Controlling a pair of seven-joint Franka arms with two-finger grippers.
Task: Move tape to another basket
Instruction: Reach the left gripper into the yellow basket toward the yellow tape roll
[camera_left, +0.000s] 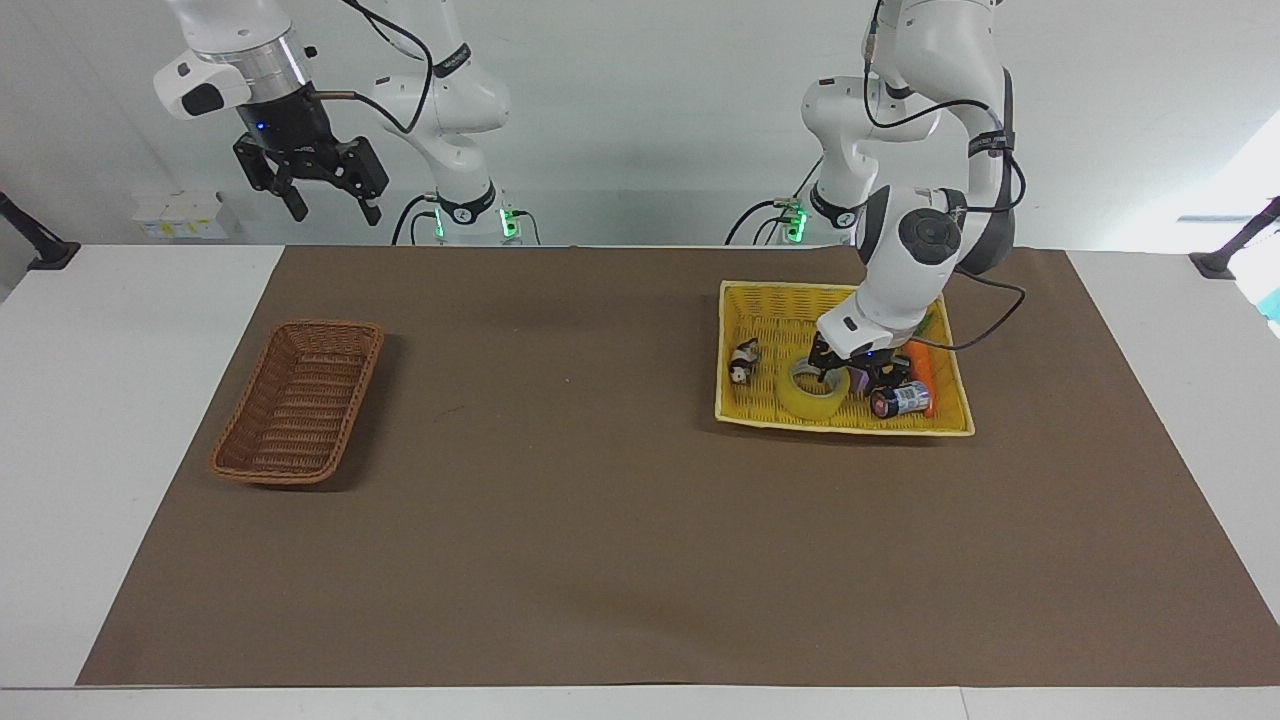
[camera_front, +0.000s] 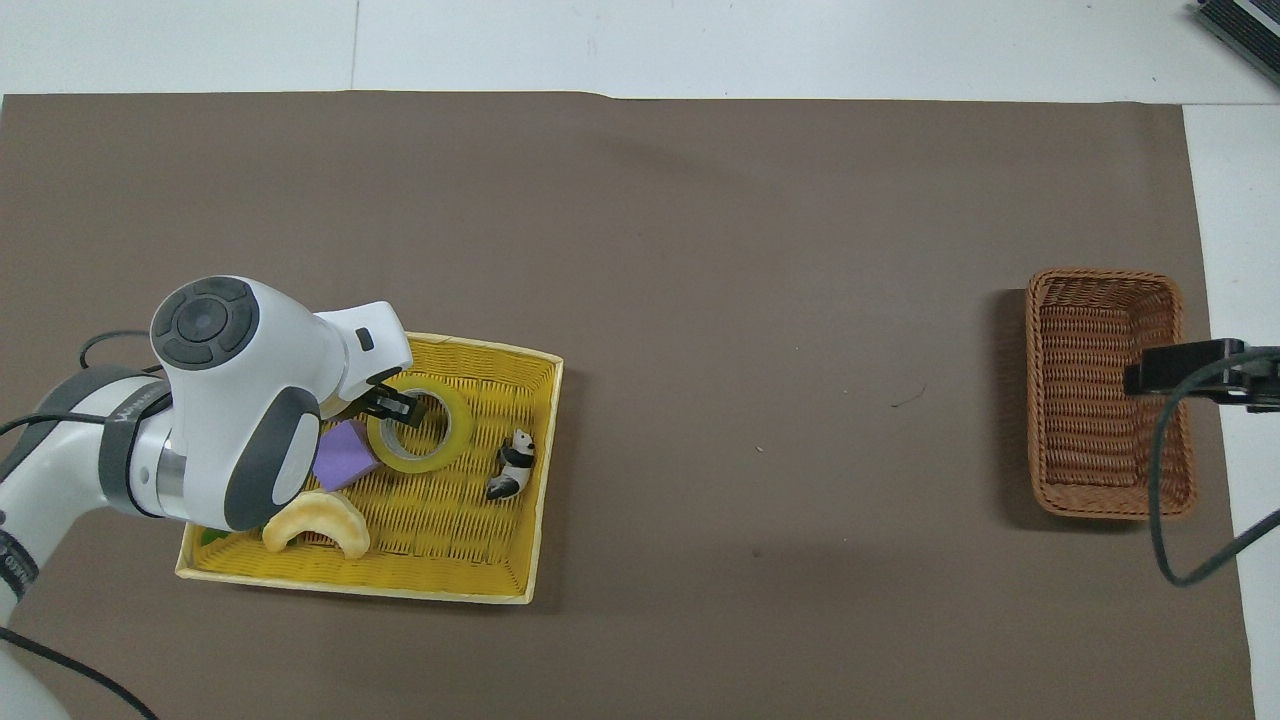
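your left gripper (camera_left: 848, 374) is down in the yellow basket (camera_left: 762, 412), right at the tape (camera_left: 812, 398). one finger (camera_front: 398, 405) pokes into the hole of the roll, and the other is outside the ring, by the purple cube (camera_front: 342, 455). the fingers sit on both sides of the tape's wall, but you cannot tell if they are squeezing it. the tape lies flat on the bottom of the yellow basket.

around the tape in the same basket you can see a little panda toy (camera_left: 742, 362) toward the right arm's end, a small can (camera_left: 899, 399) lying on its side, a toy carrot (camera_left: 922, 366) next to the can, and a pale dumpling toy (camera_front: 316, 520) nearer to the robots. the left arm bends over the basket and hides part of it.

your right gripper (camera_left: 322, 195) waits high up in the air at the right arm's end of the table, with its fingers wide apart and nothing in them. the brown basket (camera_left: 299, 400) sits on the brown mat (camera_left: 600, 520) at that end, well apart from the yellow basket.
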